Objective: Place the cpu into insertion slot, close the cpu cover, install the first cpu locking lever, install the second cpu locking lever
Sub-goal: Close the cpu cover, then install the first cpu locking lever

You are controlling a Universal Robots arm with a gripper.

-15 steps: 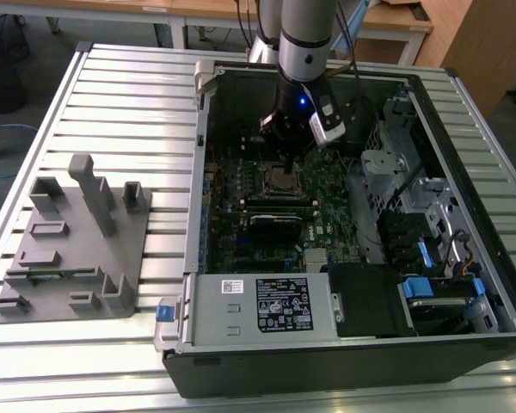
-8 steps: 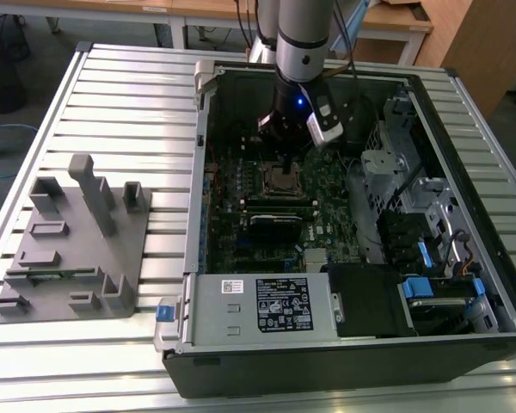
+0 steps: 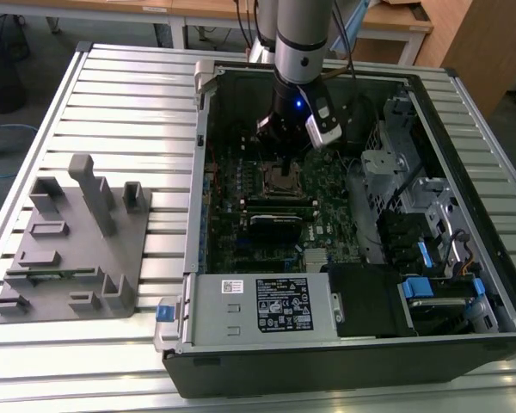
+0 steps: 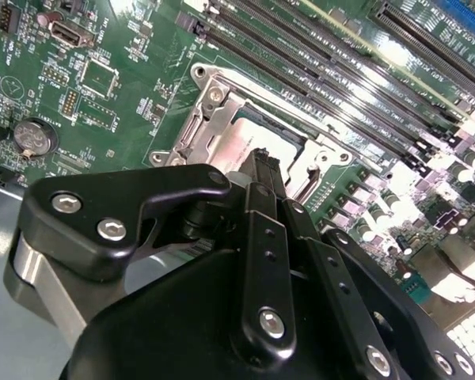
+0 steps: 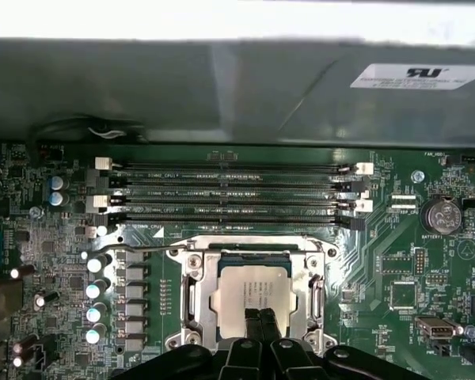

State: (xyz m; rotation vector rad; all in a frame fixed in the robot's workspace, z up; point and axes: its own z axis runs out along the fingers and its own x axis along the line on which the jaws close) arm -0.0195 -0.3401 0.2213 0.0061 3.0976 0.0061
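Fingertips of the gripper (image 5: 261,317) pinched narrow, holding nothing, down on the cpu (image 5: 253,286). It sits in the insertion slot (image 3: 284,179), cpu cover (image 5: 191,289) framing it. We judge cover-closing is in hand, and it needs gentle, straight pressure.

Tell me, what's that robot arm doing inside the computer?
The robot arm is reaching down into the open computer case. Its hand is right over the middle of the green board. The silver chip is already sitting in its place there, and the metal cover lies flat around it like a frame. The hand is shut and isn't carrying anything. Its tips are at the chip's edge, but I can't tell whether they're touching it.
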